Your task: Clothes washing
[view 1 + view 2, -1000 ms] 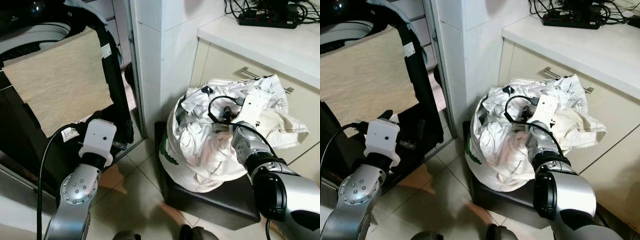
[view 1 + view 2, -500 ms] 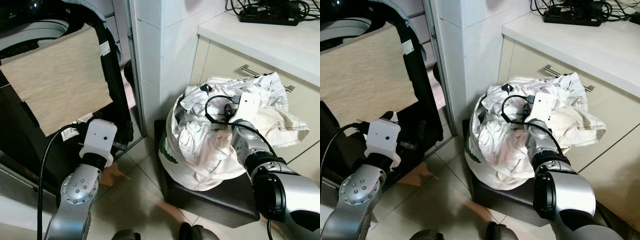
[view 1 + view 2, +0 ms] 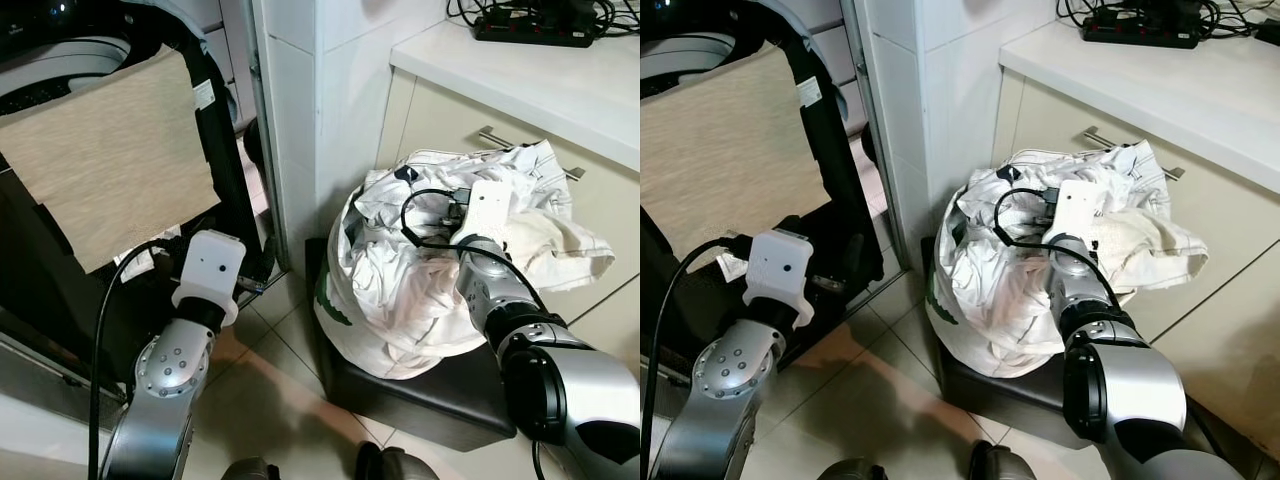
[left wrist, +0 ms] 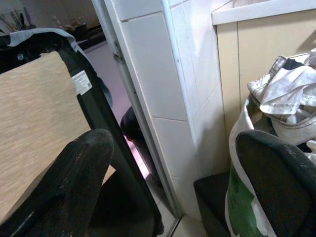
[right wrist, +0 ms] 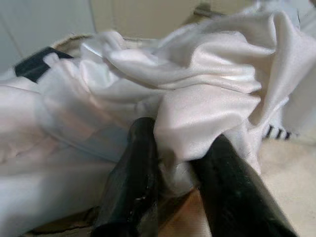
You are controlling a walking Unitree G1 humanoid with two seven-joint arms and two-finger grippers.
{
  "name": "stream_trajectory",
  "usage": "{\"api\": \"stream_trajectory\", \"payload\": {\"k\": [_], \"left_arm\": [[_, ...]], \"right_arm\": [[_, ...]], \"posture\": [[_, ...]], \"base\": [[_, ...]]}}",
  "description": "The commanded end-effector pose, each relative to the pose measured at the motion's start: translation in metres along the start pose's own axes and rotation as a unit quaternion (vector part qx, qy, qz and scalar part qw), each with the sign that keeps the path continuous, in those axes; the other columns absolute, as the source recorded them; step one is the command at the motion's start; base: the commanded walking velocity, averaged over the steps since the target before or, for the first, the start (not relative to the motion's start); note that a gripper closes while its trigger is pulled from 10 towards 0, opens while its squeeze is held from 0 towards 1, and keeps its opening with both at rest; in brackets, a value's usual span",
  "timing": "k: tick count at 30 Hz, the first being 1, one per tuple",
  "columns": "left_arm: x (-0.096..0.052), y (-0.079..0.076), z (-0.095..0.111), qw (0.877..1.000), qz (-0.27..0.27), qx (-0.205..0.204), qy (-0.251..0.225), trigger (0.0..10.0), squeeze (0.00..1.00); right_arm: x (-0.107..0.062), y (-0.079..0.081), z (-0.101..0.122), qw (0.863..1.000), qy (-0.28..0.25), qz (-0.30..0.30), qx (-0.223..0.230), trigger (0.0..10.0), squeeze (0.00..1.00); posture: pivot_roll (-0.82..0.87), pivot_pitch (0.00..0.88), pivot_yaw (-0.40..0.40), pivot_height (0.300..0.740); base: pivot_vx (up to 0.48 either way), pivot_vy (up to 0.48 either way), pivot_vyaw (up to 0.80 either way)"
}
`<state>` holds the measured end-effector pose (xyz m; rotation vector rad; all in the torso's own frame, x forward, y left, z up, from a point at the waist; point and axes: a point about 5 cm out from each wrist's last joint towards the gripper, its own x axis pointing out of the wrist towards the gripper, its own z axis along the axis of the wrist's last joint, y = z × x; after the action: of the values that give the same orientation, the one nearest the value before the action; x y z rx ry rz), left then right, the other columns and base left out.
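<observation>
**Right gripper bites into laundry heap while washer waits across the doorway**

The robot's right gripper (image 5: 175, 168) is buried in the top of a heap of crumpled white clothes (image 3: 420, 290), its two black fingers (image 5: 133, 173) drawn close with a fold of shiny white cloth pinched between them. The heap fills a white laundry bag with green print (image 3: 335, 300), which sits on a low black box-shaped stool (image 3: 420, 395) pushed against the cream cabinet front (image 3: 440, 125) under a white countertop (image 3: 530, 85).

The relation that counts: the washing machine (image 3: 60, 60) lies well to the robot's left of the heap, beyond a white tiled wall corner (image 3: 300, 120) that juts between them. Any garment lifted here would, by this reading, have to travel up and leftward around that corner. The right arm is plainly the nearer to the clothes; the left is nearer the machine.

The left gripper (image 4: 173, 182) hovers low by the doorway with its fingers spread wide and nothing between them, pointed toward the tiled corner. Just beside it hangs a beige rectangular cloth (image 3: 105, 150), draped over a black frame (image 3: 225, 150) across the machine's front edge. A black power strip with cables (image 3: 530, 25) lies on the countertop, well apart from the work. A black cable (image 3: 420, 215) loops over the right wrist, touching the clothes.
</observation>
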<state>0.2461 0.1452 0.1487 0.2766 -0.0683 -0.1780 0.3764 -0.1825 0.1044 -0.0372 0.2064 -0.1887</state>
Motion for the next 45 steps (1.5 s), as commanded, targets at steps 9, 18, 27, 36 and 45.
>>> {"api": "stream_trajectory", "payload": {"k": [9,18,27,36,45], "left_arm": [[0.010,-0.002,0.000,1.000,-0.003,0.000,-0.007,10.0,0.00],[0.019,-0.006,0.001,1.000,-0.005,-0.004,-0.017,10.0,0.00],[0.034,-0.010,0.004,0.999,-0.004,-0.009,-0.034,10.0,0.00],[0.048,-0.015,0.007,0.998,0.000,-0.017,-0.055,10.0,0.00],[0.060,-0.019,0.009,0.997,0.003,-0.024,-0.073,10.0,0.00]], "right_arm": [[0.002,0.022,0.046,0.988,-0.126,0.042,-0.073,0.0,0.00],[-0.001,0.036,0.094,0.967,-0.236,0.070,-0.065,0.0,0.00],[-0.014,0.050,0.154,0.926,-0.357,0.114,-0.052,0.0,0.00],[-0.033,0.061,0.207,0.875,-0.456,0.161,-0.043,0.0,0.00],[-0.054,0.067,0.255,0.827,-0.525,0.194,-0.050,0.0,0.00]], "posture": [[0.09,0.091,0.001,0.740],[0.06,0.057,-0.003,0.740],[0.04,0.004,-0.016,0.740],[0.01,0.000,-0.038,0.740],[-0.02,0.000,-0.051,0.740]], "base": [[0.000,0.000,0.00],[0.000,0.000,0.00],[0.000,0.000,0.00],[0.000,0.000,0.00],[0.000,0.000,0.00]]}}
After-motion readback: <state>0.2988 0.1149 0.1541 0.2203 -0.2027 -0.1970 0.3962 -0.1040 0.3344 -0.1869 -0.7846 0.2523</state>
